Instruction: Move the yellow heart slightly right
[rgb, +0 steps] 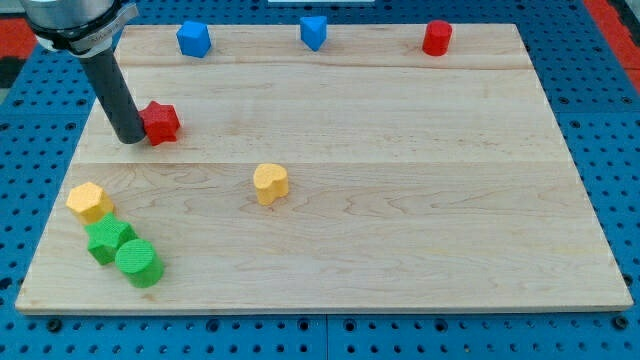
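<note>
1. Camera view: the yellow heart (270, 183) sits alone on the bare wood of the table (400, 150), a little left of centre and slightly below the middle, upright, touching no other block.

2. Nearest to it, toward the view's upper left, a red star (160, 122) lies well apart from the heart. My tip (130, 139) rests on the table just left of that star, touching it or nearly so; which of the two cannot be told. The dark rod rises from there to the view's top left corner.

3. This arm carries no fingers, only the rod, so nothing is clamped or spread.

4. At the view's lower left, three blocks cluster: a yellow hexagon (89, 201) uppermost, a green star (108, 240) just below and right of it, and a green cylinder (138, 263) lowest. The two green blocks touch; the yellow hexagon sits just beside the green star. All three are well apart from the heart.

5. Along the view's top edge stand three more blocks, spaced widely: a blue block (193, 39) at left, its shape unclear, a second blue block (314, 31) near the middle, and a red cylinder (436, 38) at right.

6. A blue pegboard (600, 60) with rows of holes surrounds the table.
</note>
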